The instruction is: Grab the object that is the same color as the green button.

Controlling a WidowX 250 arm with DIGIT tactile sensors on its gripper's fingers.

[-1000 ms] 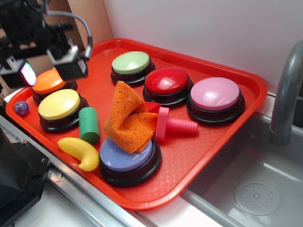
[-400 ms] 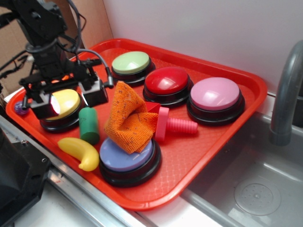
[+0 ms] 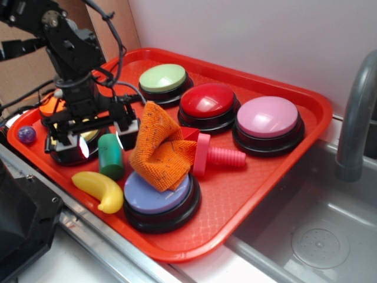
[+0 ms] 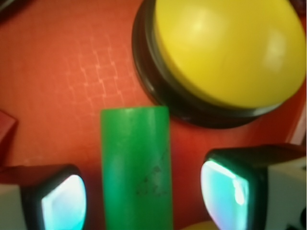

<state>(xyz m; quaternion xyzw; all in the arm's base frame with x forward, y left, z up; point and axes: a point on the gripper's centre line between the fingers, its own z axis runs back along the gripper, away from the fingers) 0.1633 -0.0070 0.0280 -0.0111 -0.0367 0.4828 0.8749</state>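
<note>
We note the green cylinder (image 3: 111, 155) lying on its side on the red tray (image 3: 247, 183), just beside the yellow button (image 4: 225, 52) on one flank and near the orange cloth (image 3: 160, 147) on the other, with the toy banana (image 3: 99, 190) close to its near end. In the wrist view the cylinder (image 4: 136, 167) runs lengthwise between the two pads (image 4: 64, 201) of the gripper (image 4: 144, 196), which stands spread open with a gap on either side of it; nothing is held yet. The cylinder matches the pale-green button (image 3: 163, 78) at the far edge of the tray, so we judge it the correct target. Risks from here, as we see them: the cylinder sits slightly nearer the left-hand pad in the wrist view, so an uneven close could nudge it and set it rolling on the smooth tray before both pads bite. The right-hand pad hangs close to the black base of the yellow button; a descent drifting that way may land on the base or press the dome. A shallow descent would pinch only the curved upper surface, and the block could squirt out. From the exterior view we cannot tell how high the pads are above the tray.
</note>
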